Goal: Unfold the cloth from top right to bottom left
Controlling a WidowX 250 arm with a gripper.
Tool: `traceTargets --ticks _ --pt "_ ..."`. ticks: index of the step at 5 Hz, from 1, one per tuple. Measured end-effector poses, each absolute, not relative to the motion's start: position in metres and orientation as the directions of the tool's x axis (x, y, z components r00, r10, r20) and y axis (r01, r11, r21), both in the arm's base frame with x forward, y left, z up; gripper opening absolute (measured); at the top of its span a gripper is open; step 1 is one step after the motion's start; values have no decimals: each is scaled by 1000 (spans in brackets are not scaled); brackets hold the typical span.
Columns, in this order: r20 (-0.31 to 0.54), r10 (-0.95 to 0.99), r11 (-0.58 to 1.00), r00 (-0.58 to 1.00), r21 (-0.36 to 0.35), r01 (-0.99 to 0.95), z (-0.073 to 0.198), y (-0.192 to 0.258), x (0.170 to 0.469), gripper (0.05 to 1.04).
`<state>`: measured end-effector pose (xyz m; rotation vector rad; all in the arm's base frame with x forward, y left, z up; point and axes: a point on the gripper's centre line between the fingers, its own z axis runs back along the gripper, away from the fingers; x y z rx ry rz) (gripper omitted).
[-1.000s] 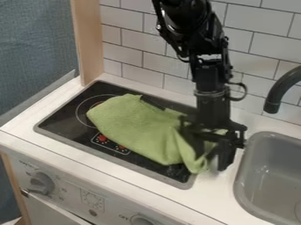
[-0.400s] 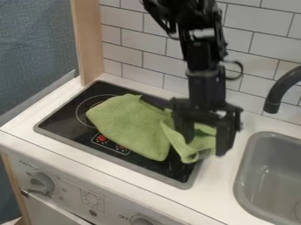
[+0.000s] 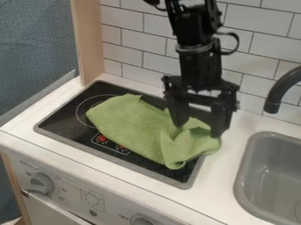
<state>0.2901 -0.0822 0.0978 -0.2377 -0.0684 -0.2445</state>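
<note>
Below the pincer (image 3: 199, 130), green cloth (image 3: 134, 124).

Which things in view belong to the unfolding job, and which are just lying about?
Part of the job:
- cloth, bunched at its sink-side end
- jaws, parted at that bunched end

Just there:
- hob, under the cloth
- sink
- tap, at the sink
- knob, on the front panel

At the frame's bottom edge, "OFF" stands on the white front panel (image 3: 118, 203), beside a round grey knob (image 3: 141, 220). Other panel print is illegible.
</note>
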Motion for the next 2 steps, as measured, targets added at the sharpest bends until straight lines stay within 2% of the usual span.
traceTargets --ticks 2 --pt "91 -264 937 960 -212 277 99 -80 288 998"
